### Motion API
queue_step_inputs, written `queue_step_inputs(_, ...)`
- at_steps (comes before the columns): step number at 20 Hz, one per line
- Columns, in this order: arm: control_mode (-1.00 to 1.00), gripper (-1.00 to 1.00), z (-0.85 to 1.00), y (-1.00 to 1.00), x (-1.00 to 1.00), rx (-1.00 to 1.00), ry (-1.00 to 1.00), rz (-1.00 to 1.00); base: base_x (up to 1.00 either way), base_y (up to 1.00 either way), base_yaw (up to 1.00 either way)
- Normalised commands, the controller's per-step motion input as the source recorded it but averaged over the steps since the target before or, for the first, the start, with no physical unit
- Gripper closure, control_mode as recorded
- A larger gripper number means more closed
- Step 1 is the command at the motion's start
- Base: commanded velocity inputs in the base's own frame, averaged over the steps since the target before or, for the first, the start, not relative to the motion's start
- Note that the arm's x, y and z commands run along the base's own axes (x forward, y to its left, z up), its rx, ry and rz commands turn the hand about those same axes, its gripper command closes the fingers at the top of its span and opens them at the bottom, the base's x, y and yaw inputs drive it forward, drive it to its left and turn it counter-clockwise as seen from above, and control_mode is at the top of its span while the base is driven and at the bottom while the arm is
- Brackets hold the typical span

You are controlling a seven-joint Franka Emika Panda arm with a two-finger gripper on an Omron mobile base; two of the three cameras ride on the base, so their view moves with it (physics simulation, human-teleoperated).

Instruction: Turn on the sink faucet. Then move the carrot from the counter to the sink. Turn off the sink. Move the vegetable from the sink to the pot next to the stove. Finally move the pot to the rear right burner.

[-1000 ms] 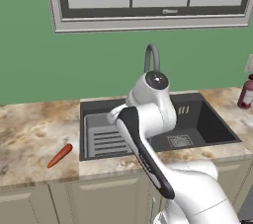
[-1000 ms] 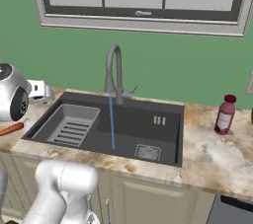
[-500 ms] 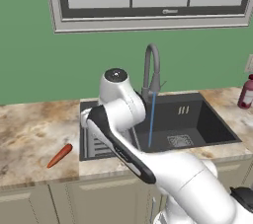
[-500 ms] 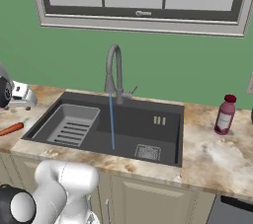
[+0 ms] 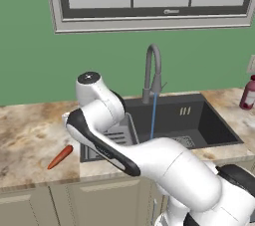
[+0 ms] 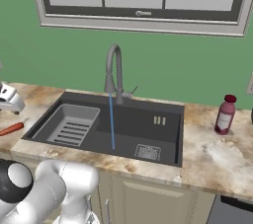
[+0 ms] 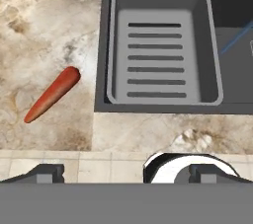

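Water runs in a thin blue stream from the tall grey sink faucet (image 5: 152, 73) (image 6: 113, 72) into the dark sink (image 5: 209, 120) (image 6: 148, 134). The orange-red carrot (image 5: 61, 157) (image 6: 11, 129) (image 7: 52, 94) lies on the marbled counter (image 5: 30, 135) (image 7: 44, 30), just left of the basin. My gripper (image 7: 127, 172) hangs open above the counter's front edge with nothing between its fingers. From there the carrot is ahead and to the left, well apart from it. My white hand (image 6: 8, 98) shows at the left edge of the right base view, above the carrot. The pot is out of view.
A lighter grey ribbed tray (image 7: 163, 45) (image 6: 69, 124) fills the basin's left part, next to the carrot. A pink-red bottle with a dark cap (image 5: 247, 92) (image 6: 225, 114) stands on the counter right of the sink. My arm (image 5: 114, 140) crosses in front of the basin's left side.
My arm has swung left from in front of the faucet to over the counter left of the sink, above the carrot. Water keeps running; the carrot has not moved.
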Motion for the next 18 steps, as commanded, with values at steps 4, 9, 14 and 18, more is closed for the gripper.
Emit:
queue_step_inputs(4,-1.00,-1.00,-0.13,0.00,0.00,0.01,0.06,0.00,0.00,0.00,0.00)
queue_step_inputs(9,-1.00,-1.00,-0.40,0.08,0.00,0.04,0.07,-0.04,0.00,0.00,0.00)
queue_step_inputs(14,-1.00,-1.00,-0.43,0.29,0.01,0.06,0.04,-0.12,0.00,0.00,0.00)
queue_step_inputs(18,-1.00,-1.00,-0.14,0.38,0.02,0.02,0.00,-0.24,0.00,0.00,0.00)
